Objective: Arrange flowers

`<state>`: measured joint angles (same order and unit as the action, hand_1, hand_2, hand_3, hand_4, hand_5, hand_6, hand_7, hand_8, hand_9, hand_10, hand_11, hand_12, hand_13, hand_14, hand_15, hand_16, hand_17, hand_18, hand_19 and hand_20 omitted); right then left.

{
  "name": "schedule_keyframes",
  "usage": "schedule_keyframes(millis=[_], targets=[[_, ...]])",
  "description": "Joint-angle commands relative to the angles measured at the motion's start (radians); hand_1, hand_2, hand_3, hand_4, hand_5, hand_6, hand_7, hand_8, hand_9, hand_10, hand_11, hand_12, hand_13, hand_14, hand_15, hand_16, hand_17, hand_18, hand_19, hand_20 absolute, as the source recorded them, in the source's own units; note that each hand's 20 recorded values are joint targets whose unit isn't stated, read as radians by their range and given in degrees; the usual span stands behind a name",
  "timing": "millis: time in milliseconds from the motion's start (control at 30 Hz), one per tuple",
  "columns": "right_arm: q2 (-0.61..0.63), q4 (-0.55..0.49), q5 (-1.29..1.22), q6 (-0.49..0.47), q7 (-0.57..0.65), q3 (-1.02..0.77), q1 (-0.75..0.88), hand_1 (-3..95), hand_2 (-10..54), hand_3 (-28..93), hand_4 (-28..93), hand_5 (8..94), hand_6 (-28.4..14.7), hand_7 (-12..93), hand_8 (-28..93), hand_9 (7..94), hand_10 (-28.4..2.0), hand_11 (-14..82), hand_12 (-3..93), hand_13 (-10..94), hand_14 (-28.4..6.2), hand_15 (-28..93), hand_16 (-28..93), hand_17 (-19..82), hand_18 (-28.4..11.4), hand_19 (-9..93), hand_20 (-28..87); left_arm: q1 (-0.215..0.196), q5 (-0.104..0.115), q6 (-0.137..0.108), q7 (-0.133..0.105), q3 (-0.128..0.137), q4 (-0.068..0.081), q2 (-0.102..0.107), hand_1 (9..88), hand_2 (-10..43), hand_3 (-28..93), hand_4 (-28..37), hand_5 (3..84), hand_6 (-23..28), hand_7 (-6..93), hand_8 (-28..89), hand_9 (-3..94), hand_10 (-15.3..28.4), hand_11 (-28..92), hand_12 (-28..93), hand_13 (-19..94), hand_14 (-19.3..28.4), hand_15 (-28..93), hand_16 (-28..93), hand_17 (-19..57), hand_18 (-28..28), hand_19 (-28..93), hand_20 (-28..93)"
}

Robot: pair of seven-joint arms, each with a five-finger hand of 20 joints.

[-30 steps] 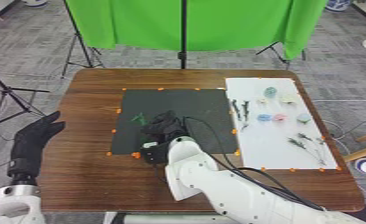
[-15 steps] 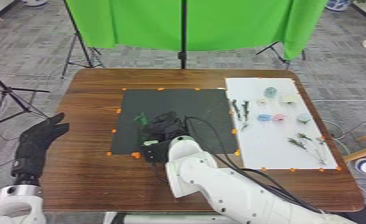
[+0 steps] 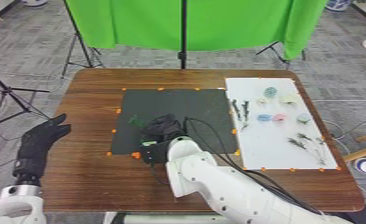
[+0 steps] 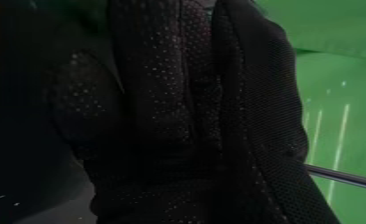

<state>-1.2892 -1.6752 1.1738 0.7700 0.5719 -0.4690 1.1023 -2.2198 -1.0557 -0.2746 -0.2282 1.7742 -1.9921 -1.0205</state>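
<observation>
In the head view, a brown wooden desk [image 3: 95,172] carried a dark rectangular mat [image 3: 197,107] near the centre of the frame and a white rectangular sheet [image 3: 270,142] at right. The right robot hand [image 3: 163,127], in black fabric, lay over the lower left part of the mat, its arm entering from the lower right corner of the frame. A thin green artificial sprig [image 3: 136,121] lay on the mat just beyond and to the left of this hand; whether the two touched could not be told. In the right wrist view, the fingers of the right robot hand were straight and pressed together side by side, with the thumb alongside; whether anything was pinched could not be told. The left robot hand [image 3: 43,136], also black-gloved, was held at the left of the frame by the desk's edge, its fingers extended and its thumb apart, well away from the sprig. On the sheet, well to the right of the right robot hand, lay two dark slender stems [image 3: 241,112], a pale green bloom [image 3: 270,92], a cream bloom [image 3: 289,99], a blue bloom [image 3: 264,117], a pink bloom [image 3: 280,117] and, lower, green leafy sprays [image 3: 299,143].
</observation>
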Motion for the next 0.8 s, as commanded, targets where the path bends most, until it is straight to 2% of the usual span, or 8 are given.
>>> schedule_keyframes(millis=[33,300,467,500,533,567,633,800], targets=[[-0.004,-0.016,-0.005,0.000,-0.006,0.001,0.012,89.1,-7.2,-28,46,73.5,-6.7,23,12,86.8,-13.7,9.0,26.7,94,-3.8,34,20,73,-6.4,67,33,-0.010,-0.006,0.013,0.012,0.000,-0.003,-0.012,24.8,10.7,66,-28.3,47.1,6.8,9.0,-6,47.8,15.5,20,9,38,17.9,17,-2,8.1,13.4,17,16],[0.005,-0.004,0.117,-0.014,-0.015,0.011,0.016,88.5,-7.2,-28,46,72.9,-6.6,23,13,86.3,-13.9,10.0,26.2,94,-4.0,33,21,73,-6.8,67,34,-0.014,-0.007,0.015,0.012,0.004,-0.004,-0.015,25.0,10.2,66,-28.3,46.9,6.8,9.0,-6,47.7,15.6,20,9,38,18.0,17,-2,8.0,13.4,18,16],[0.030,0.015,0.272,-0.036,-0.004,0.043,0.011,81.9,-6.7,-24,45,72.9,-6.4,23,14,84.6,-15.1,18.6,20.1,94,-4.4,36,23,74,-7.2,66,39,-0.026,-0.005,0.015,0.013,0.017,-0.009,-0.020,25.1,10.1,66,-28.3,47.0,6.8,9.1,-6,47.8,15.6,20,9,38,18.0,17,-2,7.9,13.5,18,16],[0.036,0.017,0.299,-0.051,0.005,0.046,0.010,67.3,-8.1,16,16,72.9,-6.4,23,14,84.4,-15.2,19.4,18.7,94,-4.4,36,23,75,-7.2,63,46,-0.028,-0.006,0.016,0.014,0.018,-0.010,-0.020,25.1,10.0,66,-28.3,46.9,6.7,9.1,-6,47.8,15.6,20,9,38,18.0,17,-2,7.9,13.5,18,16],[0.042,0.019,0.331,-0.073,0.011,0.049,0.011,55.7,-9.2,47,-6,72.8,-6.4,23,14,84.4,-15.4,19.8,18.3,94,-4.5,37,23,76,-7.2,61,51,-0.028,-0.007,0.017,0.015,0.018,-0.010,-0.020,25.1,10.0,66,-28.3,46.9,6.7,9.1,-6,47.7,15.6,20,9,38,18.0,17,-2,7.9,13.5,18,16],[0.047,0.025,0.352,-0.080,0.006,0.056,0.011,51.5,-9.4,55,-11,72.7,-6.5,23,13,84.1,-15.7,19.5,18.1,94,-4.7,37,23,76,-7.2,61,52,-0.029,-0.008,0.018,0.015,0.019,-0.011,-0.021,25.2,10.0,66,-28.3,46.9,6.7,9.1,-6,47.7,15.6,20,9,38,18.0,17,-2,7.9,13.4,18,16],[0.061,0.025,0.404,-0.095,0.014,0.069,0.015,47.2,-9.5,60,-13,72.0,-6.6,22,10,83.6,-16.1,19.2,18.1,94,-4.9,38,23,76,-7.3,62,51,-0.026,-0.006,0.019,0.016,0.018,-0.010,-0.019,25.2,10.0,66,-28.3,46.9,6.7,9.1,-6,47.8,15.6,20,9,38,18.0,17,-2,7.9,13.5,18,16],[0.087,0.028,0.498,-0.159,0.014,0.087,0.020,36.9,-6.4,65,-12,69.1,-6.0,21,-7,82.1,-16.8,18.0,17.5,94,-5.5,39,23,76,-7.7,65,48,-0.034,-0.007,0.023,0.016,0.025,-0.014,-0.022,25.2,10.0,66,-28.3,46.9,6.7,9.1,-6,47.8,15.6,20,9,38,18.0,17,-2,7.9,13.5,18,16]])
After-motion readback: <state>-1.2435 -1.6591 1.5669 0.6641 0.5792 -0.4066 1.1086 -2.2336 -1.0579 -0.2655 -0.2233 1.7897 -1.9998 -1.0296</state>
